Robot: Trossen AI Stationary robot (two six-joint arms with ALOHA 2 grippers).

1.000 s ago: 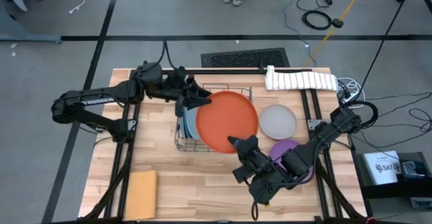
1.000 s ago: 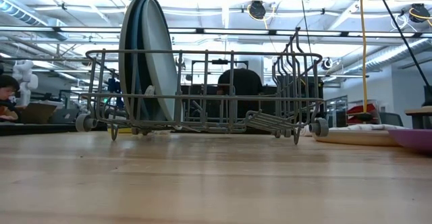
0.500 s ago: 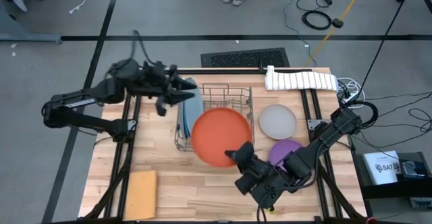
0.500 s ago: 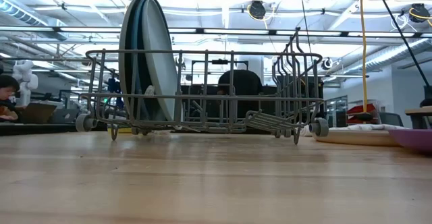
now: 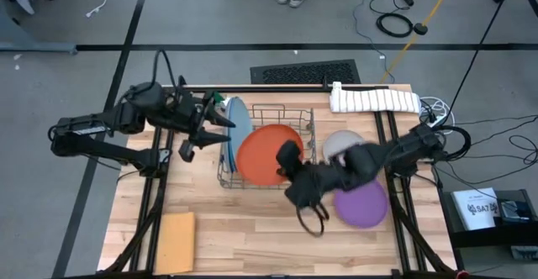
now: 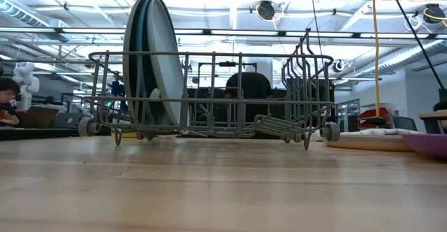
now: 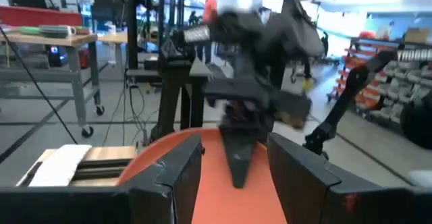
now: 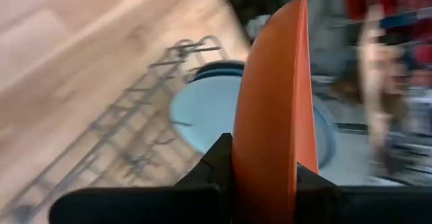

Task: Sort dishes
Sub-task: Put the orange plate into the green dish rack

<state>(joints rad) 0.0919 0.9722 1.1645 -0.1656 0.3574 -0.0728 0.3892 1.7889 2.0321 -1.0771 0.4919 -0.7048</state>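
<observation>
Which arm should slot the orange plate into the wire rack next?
Right. The right hand already clamps the round orange plastic plate over the wire rack; the left hand is open, beside the standing plates.

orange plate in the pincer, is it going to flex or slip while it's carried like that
Probably stiff: the orange plate shows a straight, unbent edge while the right pincer grips only its rim. It likely is light, held clear above the rack. A smooth plastic rim pinched at one spot might swivel or slip.
</observation>
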